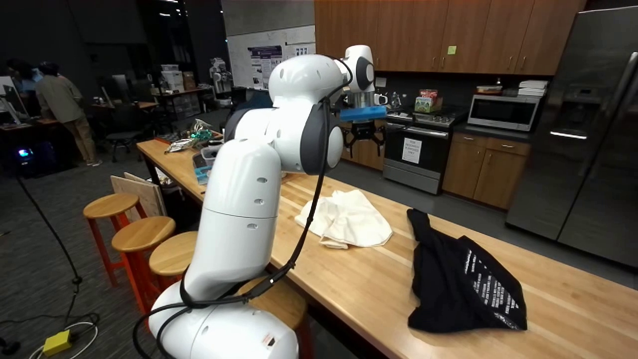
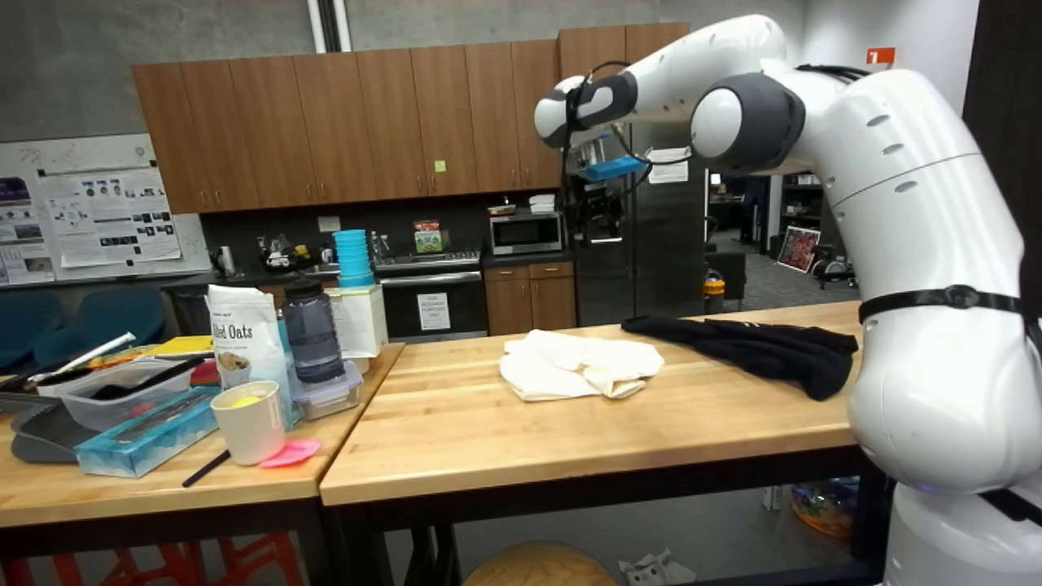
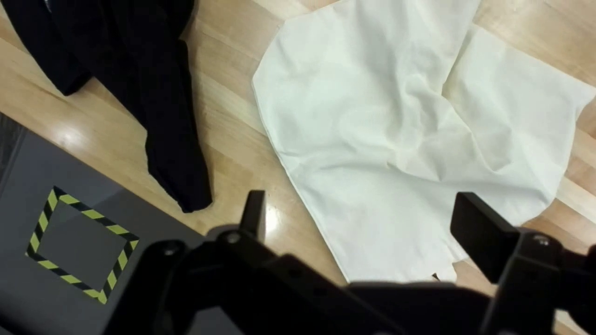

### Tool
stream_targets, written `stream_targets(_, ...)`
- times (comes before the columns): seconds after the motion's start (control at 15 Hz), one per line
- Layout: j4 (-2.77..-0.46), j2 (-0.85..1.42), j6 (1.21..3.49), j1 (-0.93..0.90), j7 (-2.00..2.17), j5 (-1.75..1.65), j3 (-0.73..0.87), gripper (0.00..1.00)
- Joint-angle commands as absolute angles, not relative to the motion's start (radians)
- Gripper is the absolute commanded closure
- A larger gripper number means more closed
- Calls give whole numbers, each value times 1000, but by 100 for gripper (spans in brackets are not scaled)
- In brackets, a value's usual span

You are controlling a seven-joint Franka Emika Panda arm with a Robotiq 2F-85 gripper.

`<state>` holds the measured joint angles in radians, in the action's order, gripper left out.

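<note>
The gripper [image 3: 361,209] hangs well above the table [image 1: 359,279], its 2 fingers [image 3: 484,237] standing wide apart. Nearest to it, down on that tabletop, lies a crumpled cream cloth [image 1: 351,222]. A black garment [image 1: 458,284] with white print is spread out near the cloth but not touching, wood showing between the 2. Yellow-and-black tape [image 3: 119,229] frames a 4-sided patch of floor [image 3: 84,251]. Right alongside, another table [image 2: 332,435] carries an oats bag [image 2: 240,342], a dark bottle [image 2: 316,342] and a pale cup [image 2: 252,427].
</note>
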<state>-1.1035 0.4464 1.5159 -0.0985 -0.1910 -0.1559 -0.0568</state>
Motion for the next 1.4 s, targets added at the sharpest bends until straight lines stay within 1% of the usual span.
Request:
stream_targets(0.0, -1010, 515, 1447, -102, -213, -172, -52, 0)
stream_targets(0.73, -889, 628, 1326, -101, -238, -201, -36, 0)
stream_targets(0.8, -948, 599, 1364, -99, -219, -181, -44, 0)
stream_targets(1.33, -918, 620, 1348, -98, -221, -181, -42, 0)
